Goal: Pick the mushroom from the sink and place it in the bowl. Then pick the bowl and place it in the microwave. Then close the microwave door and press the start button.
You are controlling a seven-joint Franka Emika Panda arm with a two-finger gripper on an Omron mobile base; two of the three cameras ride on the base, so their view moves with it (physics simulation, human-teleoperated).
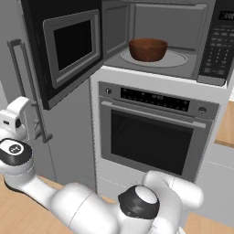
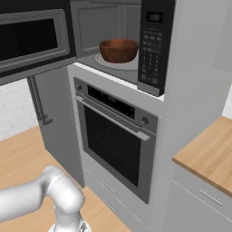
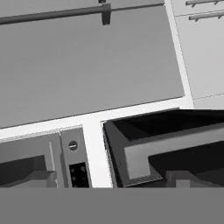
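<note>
The reddish-brown bowl [image 1: 147,49] [image 2: 118,50] stands upright on the glass turntable inside the open microwave [image 1: 164,27] [image 2: 108,22]. The mushroom and the sink are out of view. The microwave door [image 1: 68,45] [image 2: 31,41] hangs swung out to the left, and its dark frame [image 3: 170,144] is seen from below in the hand view. My gripper [image 1: 11,121] sits low at the far left, below and left of the door, and its fingers are hard to make out. I see nothing held in it. The button panel [image 1: 218,50] [image 2: 152,50] is on the microwave's right.
A larger oven [image 1: 153,132] [image 2: 115,136] with a bar handle sits under the microwave. A tall grey cabinet door with a long handle [image 1: 25,91] [image 2: 38,102] stands to the left. A wooden counter [image 2: 208,154] lies to the right.
</note>
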